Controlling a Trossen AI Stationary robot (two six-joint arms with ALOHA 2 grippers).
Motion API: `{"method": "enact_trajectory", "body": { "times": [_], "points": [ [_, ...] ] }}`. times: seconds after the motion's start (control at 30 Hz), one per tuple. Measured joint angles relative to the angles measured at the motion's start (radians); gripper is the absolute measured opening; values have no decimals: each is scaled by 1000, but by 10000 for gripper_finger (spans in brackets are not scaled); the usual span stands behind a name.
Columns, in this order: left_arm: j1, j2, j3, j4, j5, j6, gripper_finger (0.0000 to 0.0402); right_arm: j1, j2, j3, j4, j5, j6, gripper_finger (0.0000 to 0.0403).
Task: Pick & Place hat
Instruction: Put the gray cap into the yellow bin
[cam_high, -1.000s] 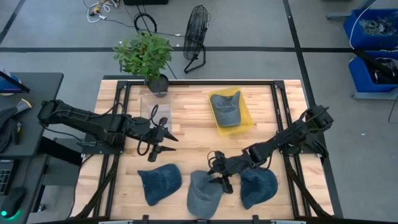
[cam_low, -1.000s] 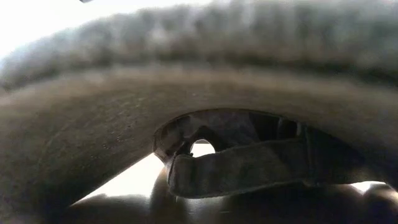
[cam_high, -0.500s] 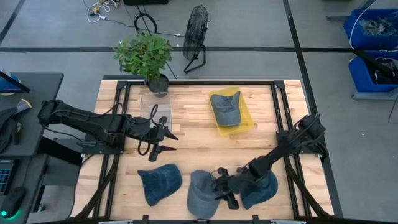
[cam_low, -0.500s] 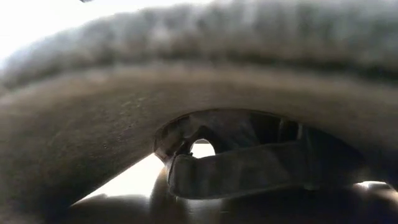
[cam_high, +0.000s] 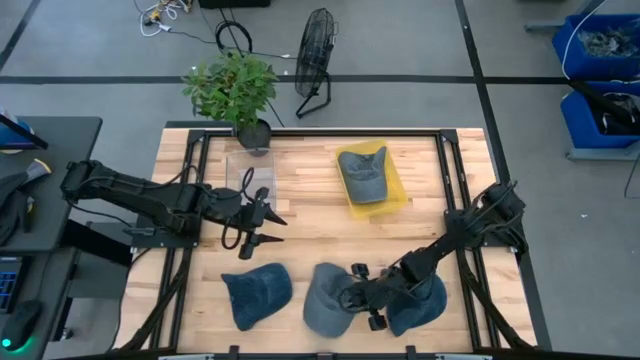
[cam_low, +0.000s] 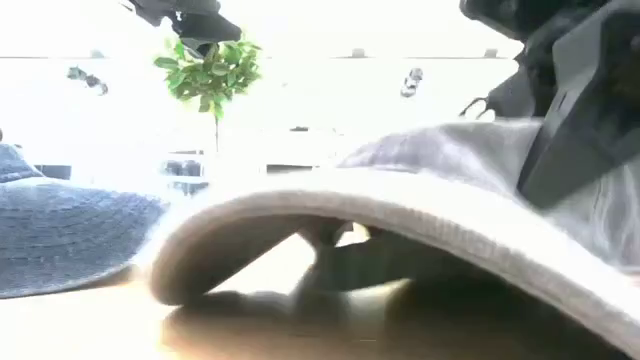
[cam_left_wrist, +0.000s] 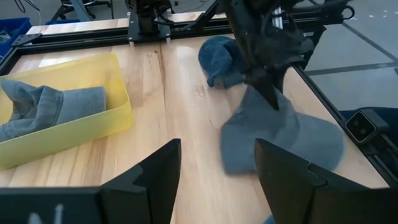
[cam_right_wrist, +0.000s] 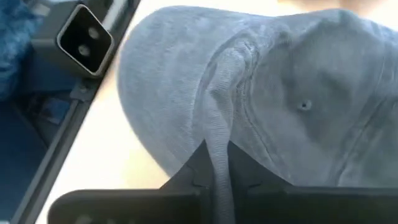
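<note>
While the left pincer (cam_high: 262, 222) hangs wide apart, the right pincer (cam_high: 352, 297) pinches the middle cap (cam_high: 325, 298).

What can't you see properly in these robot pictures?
- Middle grey hat: high view, the right tool covers part of its crown.
- Right hat: high view, the right arm crosses it.
- Low view: the lifted grey hat fills the foreground and hides the yellow tray.
- Background: low view, washed out by glare.

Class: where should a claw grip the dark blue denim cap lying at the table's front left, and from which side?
Grip the dark blue denim cap at its flat brim, coming from above: the brim juts sideways from the domed crown, giving a thin edge to pinch.
</note>
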Motion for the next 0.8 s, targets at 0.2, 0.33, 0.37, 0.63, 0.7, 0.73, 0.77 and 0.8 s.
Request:
{"method": "enact_trajectory", "body": {
  "times": [0.2,0.33,0.37,0.63,0.7,0.73,0.77,0.8],
  "points": [
    [0,0,0,0,0,0,208,-1,-203,0,-177,93,-162,8],
    [0,0,0,0,0,-1,208,-4,-366,0,-336,207,-289,9],
    [0,0,0,0,0,-1,208,-4,-404,0,-382,234,-341,9],
    [1,0,0,0,-5,-1,208,-41,-628,0,-691,433,-898,7],
    [1,0,0,0,-7,-1,208,-88,-666,0,-746,453,-942,7],
    [1,0,0,0,-7,-1,208,-115,-684,0,-784,459,-962,7],
    [1,0,0,0,-7,-1,208,-142,-700,0,-824,469,-986,8],
    [1,0,0,0,-7,-1,208,-172,-713,0,-862,477,-1015,8]
  ]
}}
